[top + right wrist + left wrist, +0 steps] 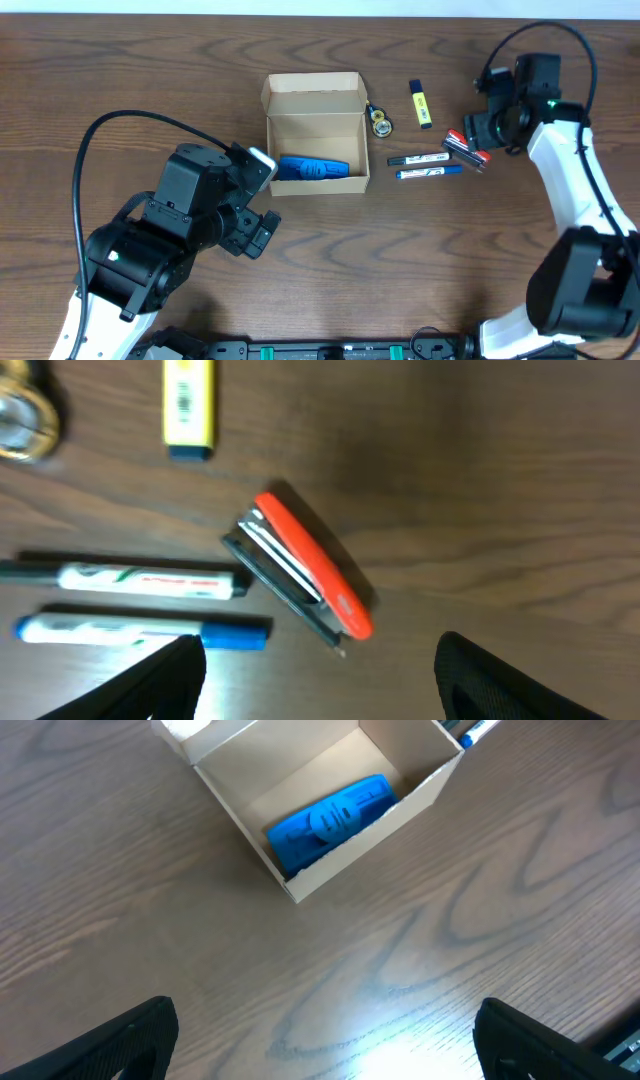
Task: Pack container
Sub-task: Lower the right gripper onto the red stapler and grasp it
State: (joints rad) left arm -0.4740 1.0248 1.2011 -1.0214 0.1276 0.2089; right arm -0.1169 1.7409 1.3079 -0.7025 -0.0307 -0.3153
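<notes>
Your left gripper point(320, 1042), spread and empty, hangs near the open container point(372, 832) on the desk point(470, 940); your right gripper point(320, 672), also spread, sits well apart

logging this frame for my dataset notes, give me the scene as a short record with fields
container: tan cardboard box, flap open, on the wooden table
inside: one blue object lying along the robot-side wall
outside, right of box: red stapler, yellow highlighter, black-capped marker, blue-capped marker, small round item
left tool: open, empty, near the box
right tool: open, empty, over the stapler
packed: one item in, five out
</notes>
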